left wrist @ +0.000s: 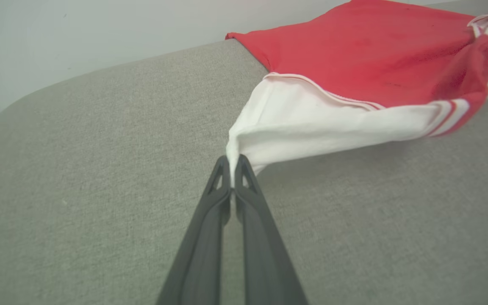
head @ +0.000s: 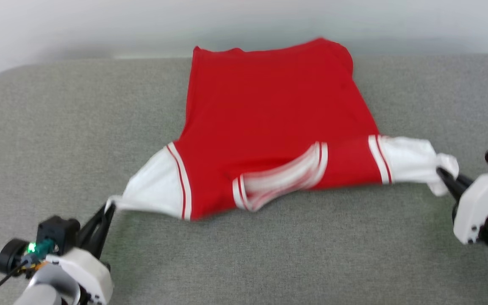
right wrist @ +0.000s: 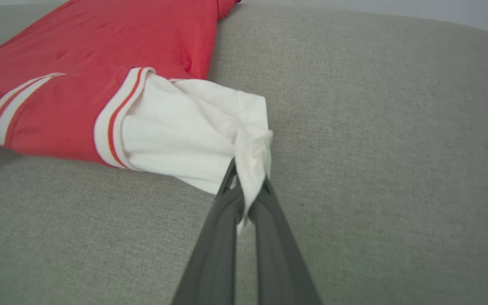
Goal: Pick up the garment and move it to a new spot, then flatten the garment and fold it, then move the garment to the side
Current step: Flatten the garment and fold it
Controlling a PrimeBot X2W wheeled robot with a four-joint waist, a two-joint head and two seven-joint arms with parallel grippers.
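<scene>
L gripper [left wrist: 231,163]: jaws pinched right together, tips clamped on the outer corner of the white sleeve [left wrist: 311,127] on the L side; a sliver of cloth shows betw. the tips. From the tips the sleeve runs taut, and its lower edge is lifted off the grey fabric surface [head: 269,254] w/ shadow under it.

R gripper [right wrist: 248,186]: jaws closed on the bunched end of the other white sleeve [right wrist: 184,140]; a fold of cloth pokes through betw. the fingers. Cloth is crumpled just past the tips, smoother toward the striped trim.

The garment [head: 269,118]: strung betw. the two grippers, sleeve to sleeve. Red body lies beyond both sets of tips, plain red face up, reaching the far edge of the surface by the pale wall [head: 100,25]. Striped collar [head: 282,178] is on the near edge, approx. midway betw. the grippers; blurred in head view.
</scene>
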